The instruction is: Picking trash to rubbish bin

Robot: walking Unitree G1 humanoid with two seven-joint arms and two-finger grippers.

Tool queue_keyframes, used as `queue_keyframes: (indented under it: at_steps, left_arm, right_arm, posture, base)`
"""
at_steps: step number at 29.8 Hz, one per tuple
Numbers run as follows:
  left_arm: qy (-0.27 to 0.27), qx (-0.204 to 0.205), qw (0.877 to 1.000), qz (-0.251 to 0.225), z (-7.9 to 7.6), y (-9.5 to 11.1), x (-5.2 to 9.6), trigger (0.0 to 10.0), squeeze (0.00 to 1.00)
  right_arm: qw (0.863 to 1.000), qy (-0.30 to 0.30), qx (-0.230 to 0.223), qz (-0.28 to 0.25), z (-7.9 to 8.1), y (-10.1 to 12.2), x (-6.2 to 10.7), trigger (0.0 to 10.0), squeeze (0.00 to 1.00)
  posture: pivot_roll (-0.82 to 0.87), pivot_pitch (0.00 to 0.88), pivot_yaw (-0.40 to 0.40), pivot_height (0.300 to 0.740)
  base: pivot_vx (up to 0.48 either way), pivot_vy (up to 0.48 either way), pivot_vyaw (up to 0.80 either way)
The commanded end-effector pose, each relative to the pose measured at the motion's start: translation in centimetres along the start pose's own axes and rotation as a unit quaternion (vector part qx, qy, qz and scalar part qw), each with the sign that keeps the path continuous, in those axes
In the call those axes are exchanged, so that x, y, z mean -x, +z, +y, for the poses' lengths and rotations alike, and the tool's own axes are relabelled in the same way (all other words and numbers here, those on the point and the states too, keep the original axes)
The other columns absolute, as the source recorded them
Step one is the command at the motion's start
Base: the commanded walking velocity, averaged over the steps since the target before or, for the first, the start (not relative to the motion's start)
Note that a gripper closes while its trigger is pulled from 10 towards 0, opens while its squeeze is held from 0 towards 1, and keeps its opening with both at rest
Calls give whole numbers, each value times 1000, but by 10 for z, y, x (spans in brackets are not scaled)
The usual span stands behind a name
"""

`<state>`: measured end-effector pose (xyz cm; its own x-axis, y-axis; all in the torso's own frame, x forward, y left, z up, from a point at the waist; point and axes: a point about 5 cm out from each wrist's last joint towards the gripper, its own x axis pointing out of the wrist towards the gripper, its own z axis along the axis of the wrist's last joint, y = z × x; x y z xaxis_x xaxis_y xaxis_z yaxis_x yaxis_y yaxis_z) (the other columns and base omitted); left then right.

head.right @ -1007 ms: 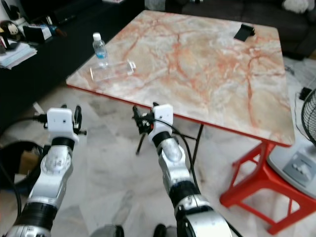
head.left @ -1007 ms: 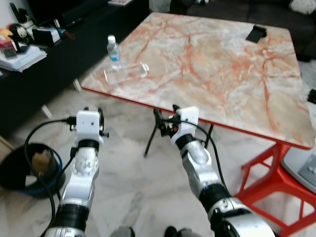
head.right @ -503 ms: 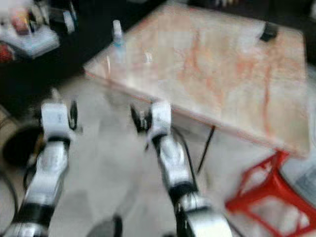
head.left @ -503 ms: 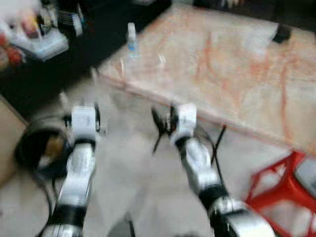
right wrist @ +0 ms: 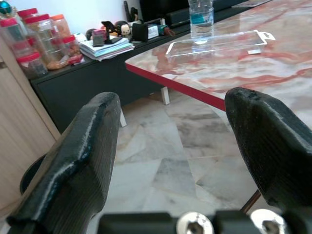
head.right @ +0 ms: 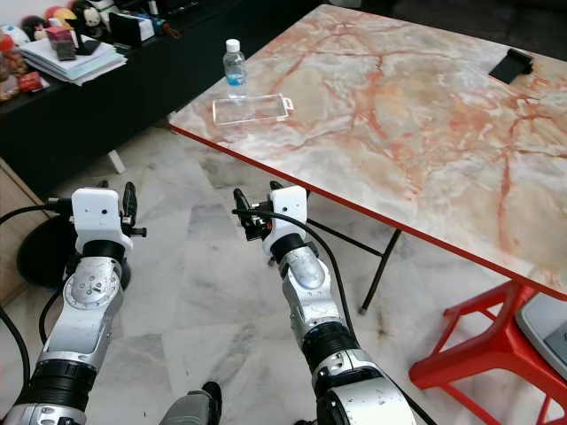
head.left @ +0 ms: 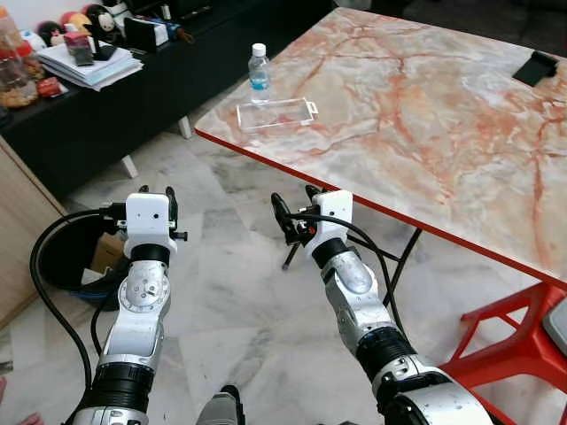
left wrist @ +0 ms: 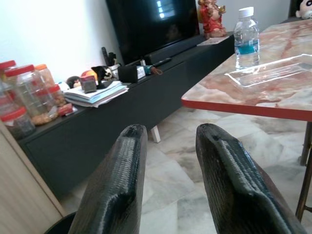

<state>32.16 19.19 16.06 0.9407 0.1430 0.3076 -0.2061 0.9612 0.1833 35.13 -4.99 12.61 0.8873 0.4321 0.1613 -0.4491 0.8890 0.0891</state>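
— Tool check first: where do the two stand?

— Right tool [head.left: 296, 212] is held out in front of the robot, just short of the near edge of the counter [head.left: 425, 133], with its fingers spread wide and nothing between them. Left tool [head.left: 143, 197] is raised over the floor beside it, fingers a little apart, also empty.

— And the trash?

— On the counter's near-left corner. A clear plastic tray [head.left: 275, 113] lies flat there, and a small water bottle [head.left: 259, 74] with a blue label stands upright just behind it, touching or nearly so; I can't tell which.

— Which way from the tools?

— Ahead and slightly down, past the red counter edge. The tray sits roughly straight ahead of the right tool, so I judge that arm the nearer; the left one is offset further to the left.

— How does the tray point?

— Its long axis runs roughly along the near-left counter edge, one short end with a small tab toward the counter's middle. The bottle's long axis is vertical, cap up.

— And the bin?

— A dark round bin [head.left: 64, 257] sits on the floor to the left, next to the left arm, behind the black cable
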Motion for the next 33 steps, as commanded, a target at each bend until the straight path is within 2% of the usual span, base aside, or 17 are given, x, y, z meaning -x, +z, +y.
queue_keyframes:
  at_steps: [1,17,20,33]
  left_arm:
    - [4,0,1000,-6,2,5,-2,10000,0]
    - [6,4,1000,-8,1,7,-3,10000,0]
    - [7,4,1000,-8,1,7,-4,10000,0]
    - [3,4,1000,-9,0,8,-4,10000,0]
  right_arm:
    - [1000,13,-12,-4,12,1,-3,10000,0]
    - [1000,25,-4,-8,16,2,-4,10000,0]
    - [1000,27,-2,-8,17,2,-4,10000,0]
    - [1000,27,-13,-7,19,2,-4,10000,0]
  posture:
    - [131,153,-35,740]
    - [126,156,-40,740]
    - [127,156,-38,740]
    - [130,153,-34,740]
  base:
    - [0,0,0]
    - [280,0,0]
    - [300,0,565]
    - [306,0,50]
